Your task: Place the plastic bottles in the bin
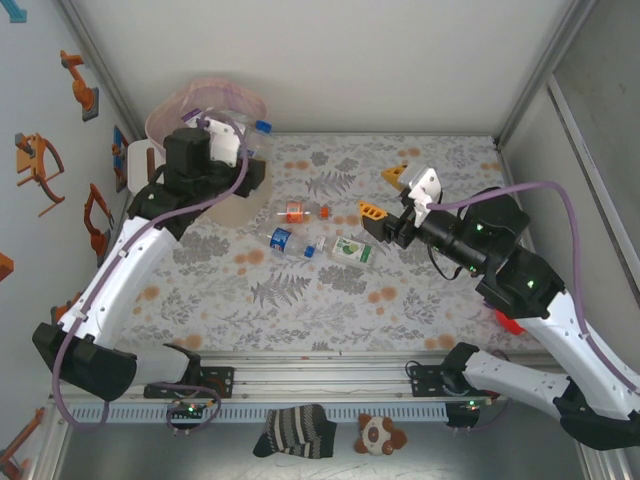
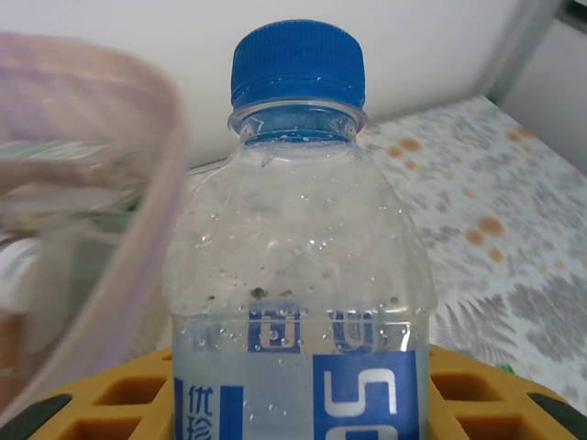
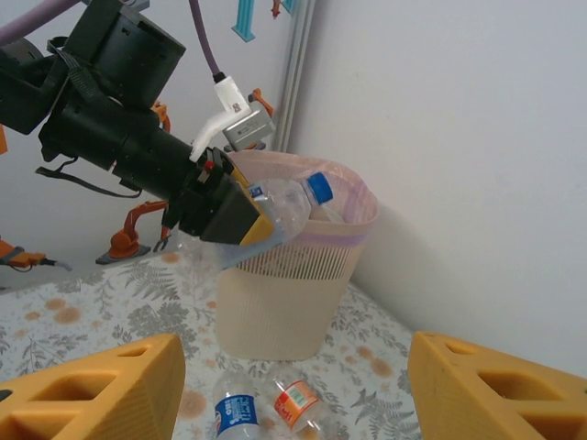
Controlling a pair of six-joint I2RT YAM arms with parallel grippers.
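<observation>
So, which way does the held bottle [image 2: 298, 275] lie from the hand? (DESK)

Cap-first, away from the left gripper [image 3: 246, 220] and toward the bin [image 3: 284, 312]. The long axis runs from the yellow pads out to the blue cap [image 3: 319, 187], tilted a little upward, seen from the right wrist.

And the grip? (DESK)

The left gripper is pinching the clear body low down, a pad on either side of the blue label. The shoulder and neck stick out free in front of it.

Is the cap over the mouth? (DESK)

It is at the rim, against the pink liner [image 3: 353, 206]. From the left wrist the liner's edge curves up just beside the bottle, on its left. Whether the whole bottle clears the rim I cannot tell; my reading is that it needs a little more reach inward before letting go, or the base could catch the edge and tip back onto the table [image 1: 300, 310].

The other arm? (DESK)

The right gripper [image 1: 385, 195] hangs spread and empty above the middle of the table, well apart from the bin. It is the nearer hand to the loose bottles [image 1: 293, 211] lying on their sides between the two arms, including one with a green label [image 1: 350, 249] just beside its fingers.
</observation>
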